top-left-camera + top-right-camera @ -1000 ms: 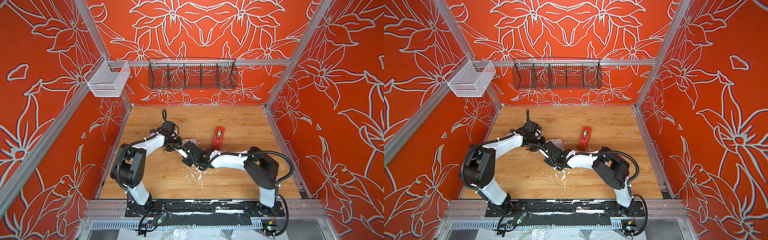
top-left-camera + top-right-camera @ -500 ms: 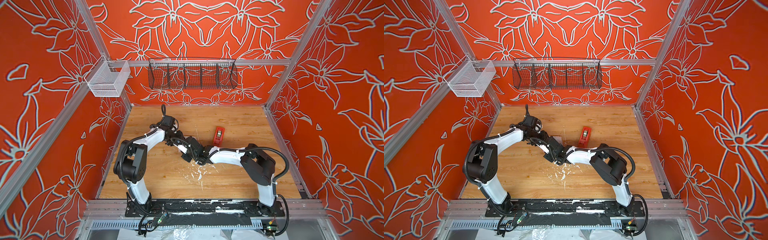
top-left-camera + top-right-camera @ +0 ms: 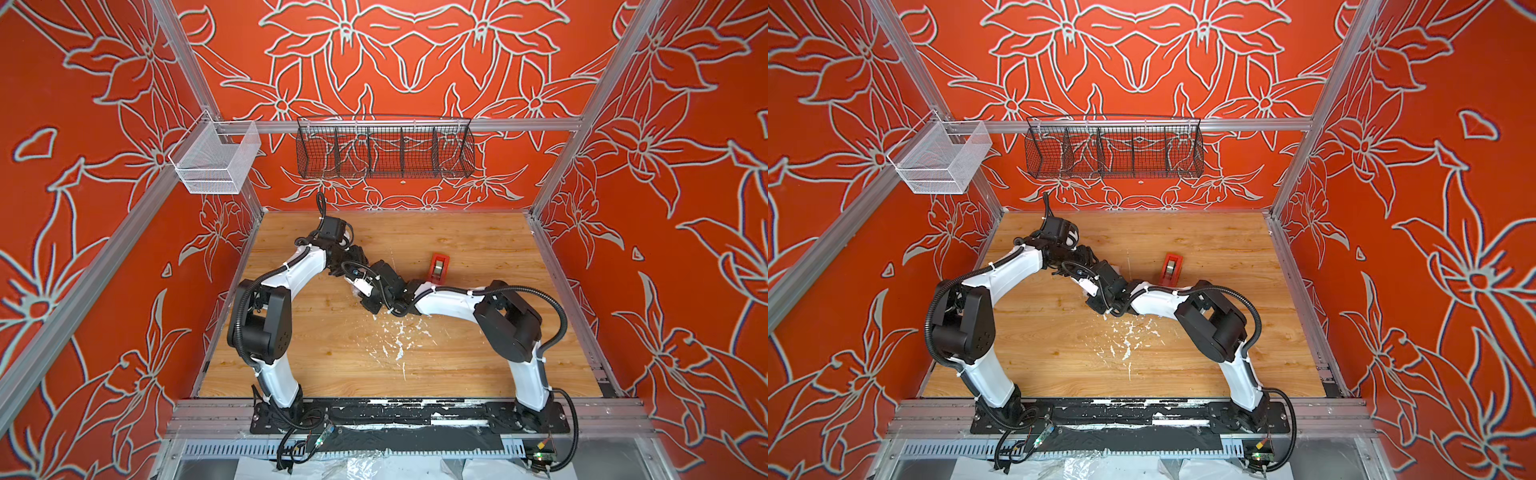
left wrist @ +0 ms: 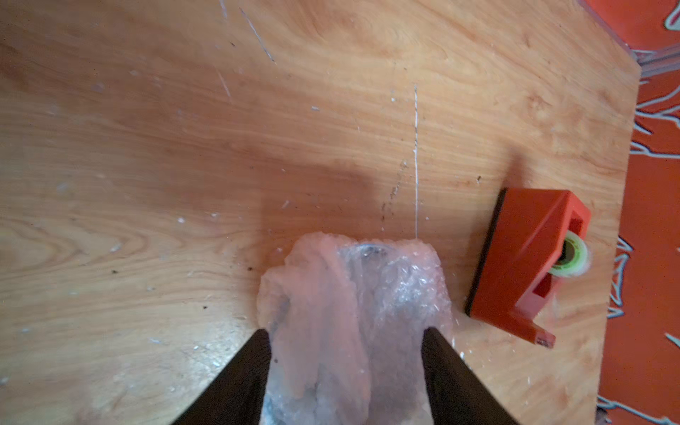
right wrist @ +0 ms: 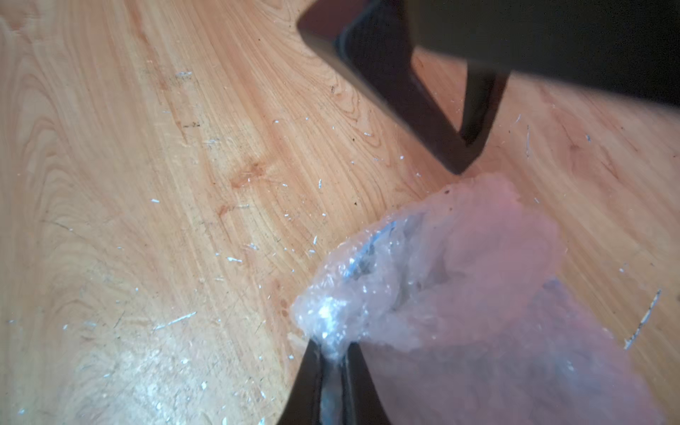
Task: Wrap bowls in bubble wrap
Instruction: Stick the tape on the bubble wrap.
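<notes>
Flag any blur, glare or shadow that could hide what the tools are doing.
Left wrist view: the clear crinkly bubble wrap inside the open left tool is soft and pink-tinted; the red tape dispenser looks smeared. Right wrist view: glare where the right tool pinches the wrap; the left tool is a dark blur. Both top views: sharp, evenly lit.

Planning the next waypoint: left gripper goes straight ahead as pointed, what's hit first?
The bubble wrap bundle, sitting between the jaws of the open left gripper; tape dispenser lies off that line, probably.

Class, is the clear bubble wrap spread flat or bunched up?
Bunched: clear crinkly bubble wrap forms a crumpled mound, right pincer pinching one end.
</notes>
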`<state>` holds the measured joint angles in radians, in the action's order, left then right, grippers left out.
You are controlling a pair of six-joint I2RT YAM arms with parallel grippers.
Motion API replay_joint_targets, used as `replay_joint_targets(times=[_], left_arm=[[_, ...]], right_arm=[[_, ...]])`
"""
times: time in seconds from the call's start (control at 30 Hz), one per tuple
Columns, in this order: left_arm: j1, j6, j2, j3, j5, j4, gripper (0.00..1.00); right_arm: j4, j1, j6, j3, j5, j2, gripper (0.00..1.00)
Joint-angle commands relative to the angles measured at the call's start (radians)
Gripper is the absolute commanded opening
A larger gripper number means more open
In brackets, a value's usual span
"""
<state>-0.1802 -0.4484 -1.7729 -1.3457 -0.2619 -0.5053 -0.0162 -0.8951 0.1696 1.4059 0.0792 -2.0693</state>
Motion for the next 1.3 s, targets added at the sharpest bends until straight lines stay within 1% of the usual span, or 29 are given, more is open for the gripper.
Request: replay_joint_targets(times=[0.0, 0.13, 0.17, 0.23, 0.3, 0.37, 0.43, 0.47, 0.5, 0.6, 0.73, 1.27], left_arm=[[0.02, 0.008, 0.022, -0.025, 0.077, -0.105, 0.68], [0.051, 0.002, 0.036, 0.0, 0.08, -0.089, 0.69], [0.058, 0.003, 0.038, 0.001, 0.084, -0.093, 0.69], [0.07, 0.002, 0.048, 0.008, 0.089, -0.092, 0.69], [0.079, 0.0, 0.065, 0.024, 0.092, -0.082, 0.7], [0.088, -0.001, 0.077, 0.036, 0.092, -0.078, 0.7], [0.093, -0.001, 0.085, 0.045, 0.087, -0.077, 0.7], [0.094, 0.0, 0.091, 0.05, 0.086, -0.076, 0.71], [0.095, -0.001, 0.097, 0.055, 0.084, -0.075, 0.71], [0.096, -0.004, 0.113, 0.07, 0.08, -0.069, 0.71], [0.096, -0.006, 0.134, 0.09, 0.076, -0.064, 0.71], [0.096, 0.002, 0.142, 0.115, 0.059, -0.059, 0.71]], right_arm=[[0.188, 0.044, -0.02, 0.005, 0.006, -0.084, 0.0], [0.204, 0.051, -0.019, 0.042, 0.016, -0.096, 0.0], [0.213, 0.054, -0.021, 0.056, 0.018, -0.098, 0.01], [0.223, 0.053, -0.024, 0.07, 0.025, -0.096, 0.07], [0.216, 0.055, -0.028, 0.067, 0.049, -0.086, 0.16], [0.216, 0.055, -0.032, 0.065, 0.058, -0.078, 0.19], [0.217, 0.056, -0.032, 0.064, 0.07, -0.068, 0.28], [0.214, 0.055, -0.032, 0.061, 0.078, -0.06, 0.29], [0.209, 0.055, -0.033, 0.057, 0.085, -0.051, 0.32], [0.195, 0.056, -0.036, 0.045, 0.097, -0.022, 0.38], [0.192, 0.056, -0.035, 0.038, 0.101, 0.015, 0.43], [0.199, 0.058, -0.033, 0.066, 0.128, 0.083, 0.45]])
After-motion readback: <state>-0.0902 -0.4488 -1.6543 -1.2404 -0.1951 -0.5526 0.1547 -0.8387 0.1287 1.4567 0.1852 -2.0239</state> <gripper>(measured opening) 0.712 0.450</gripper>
